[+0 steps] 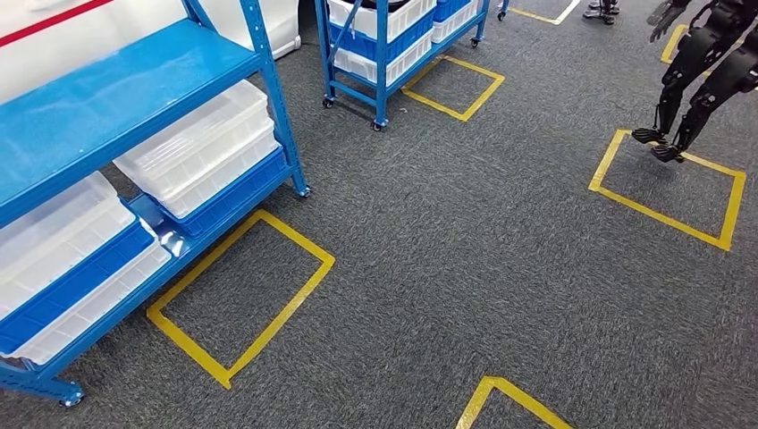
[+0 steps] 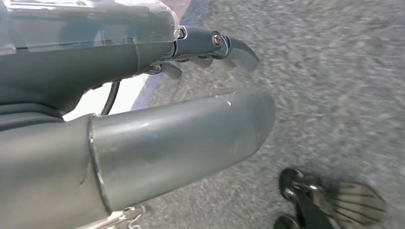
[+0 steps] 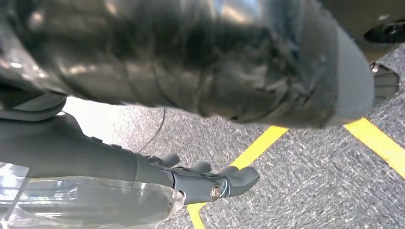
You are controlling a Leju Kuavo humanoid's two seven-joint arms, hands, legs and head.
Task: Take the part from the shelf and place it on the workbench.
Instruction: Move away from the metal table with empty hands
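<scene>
Both the left hand (image 2: 191, 95) and right hand (image 3: 191, 143) hang released, fingers apart over the carpet (image 1: 465, 268), so the robot should turn squarely to the blue shelf (image 1: 116, 98) whose clear bins (image 1: 197, 143) presumably hold the unseen part.

Grey left hand (image 2: 191, 109), thick thumb, darker screwed fingers (image 2: 229, 45).

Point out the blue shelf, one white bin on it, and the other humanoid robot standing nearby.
blue shelf (image 1: 107, 94): head view, on its bare top deck.
white bin (image 1: 201, 147): head view, on its lid.
other robot (image 1: 706, 54): head view, on its dark legs.
</scene>
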